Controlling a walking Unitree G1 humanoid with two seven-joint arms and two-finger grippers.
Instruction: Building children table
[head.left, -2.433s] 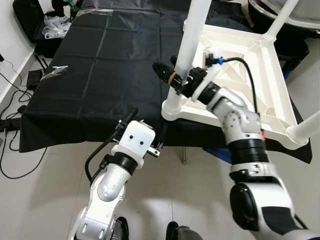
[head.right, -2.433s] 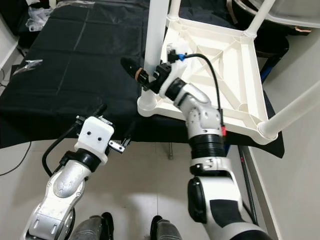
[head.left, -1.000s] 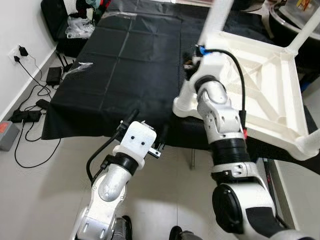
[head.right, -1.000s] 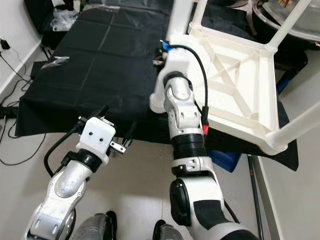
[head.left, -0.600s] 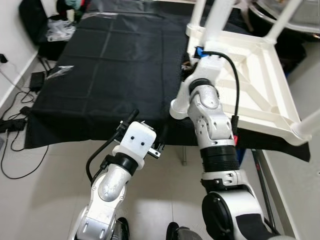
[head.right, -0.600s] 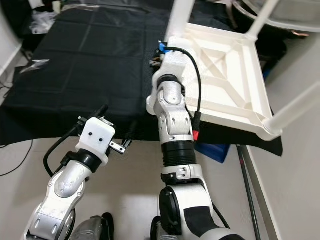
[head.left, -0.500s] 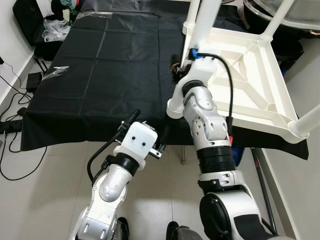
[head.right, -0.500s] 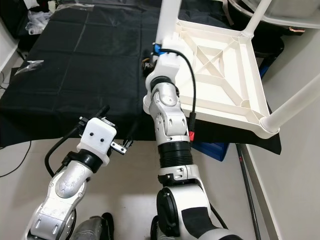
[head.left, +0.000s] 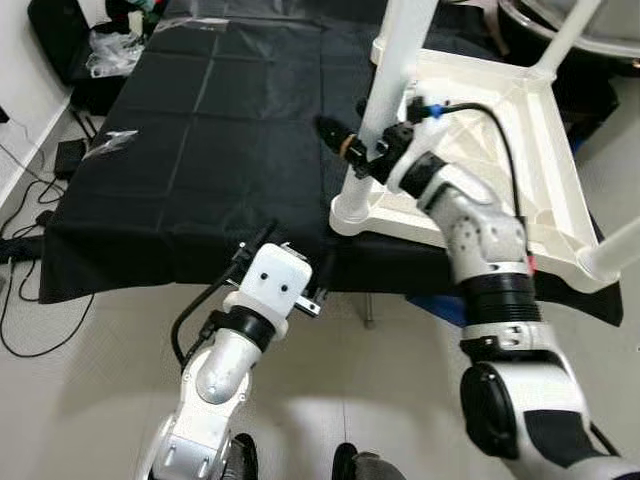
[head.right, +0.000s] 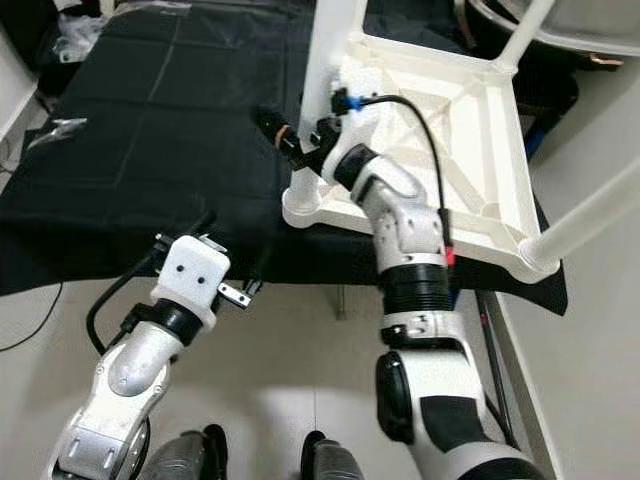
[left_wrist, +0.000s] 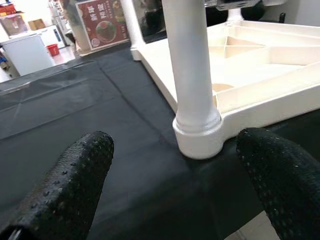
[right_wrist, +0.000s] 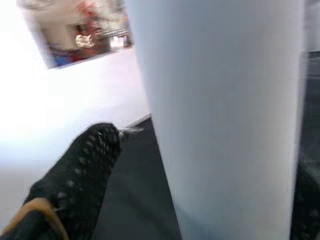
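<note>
1. My left arm (head.left: 215, 375) is silver metal with a rounded, jointed forearm, and a black ring sits just behind the wrist.
2. Its wrist carries a white box housing (head.left: 268, 284) with two dark dots on its face; a black cable (head.left: 190, 318) loops out from beside it.
3. My right arm (head.left: 478, 235) is silver too, with a ribbed black band and a small red mark partway along.
4. A black cable (head.left: 497, 130) arcs over that arm from a blue connector at the white wrist module.
5. The right gripper (head.left: 352, 152) has long black fingers (right_wrist: 80, 175) with dimpled pads and an orange band.
6. The left gripper's fingers (left_wrist: 72, 182) have the same dimpled black pads.
</note>
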